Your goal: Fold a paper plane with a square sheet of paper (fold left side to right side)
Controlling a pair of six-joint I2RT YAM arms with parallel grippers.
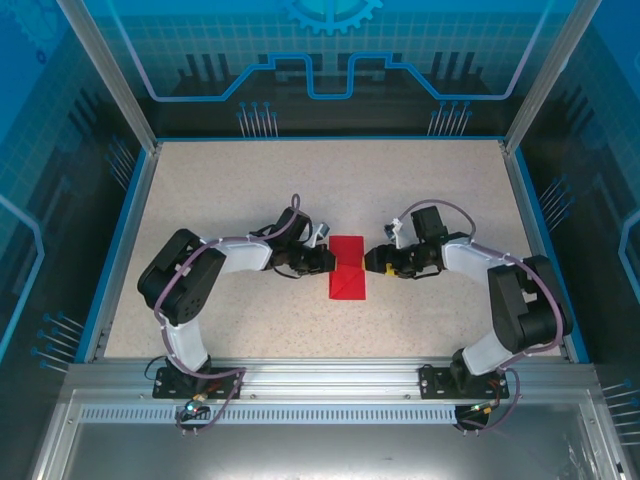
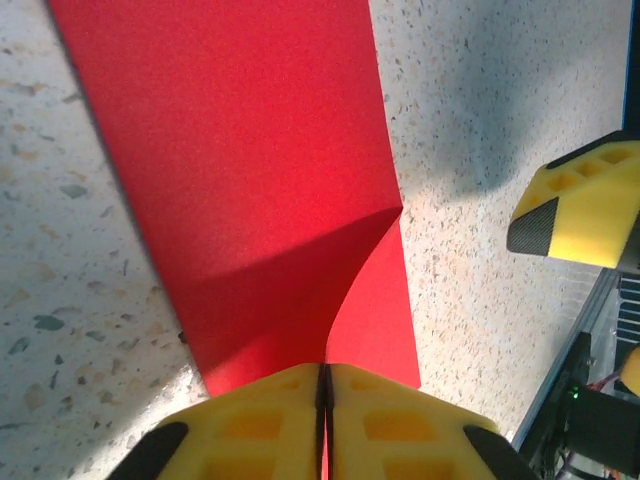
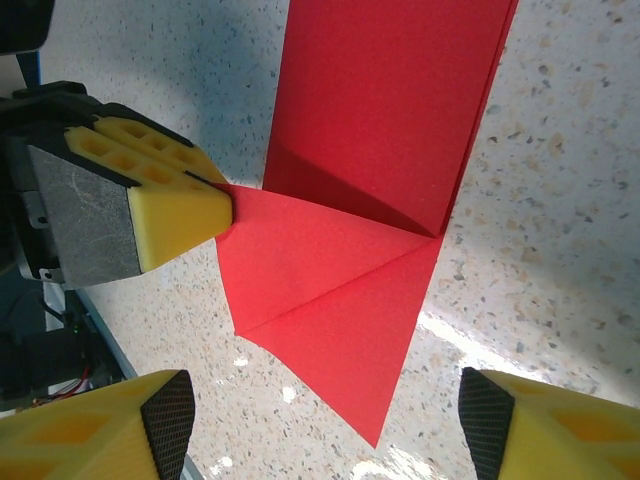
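One paper sheet (image 1: 347, 268); left end effector (image 1: 329, 262), right end effector (image 1: 371, 260): two.

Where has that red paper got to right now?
Seen from above, the red paper lies at the middle of the table, its left edge pinched by the left end effector, with the open right end effector at its right edge.

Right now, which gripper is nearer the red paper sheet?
Left. The left gripper is shut on the red paper sheet at its left edge. The right gripper is open just off its right edge and seems not to touch it.
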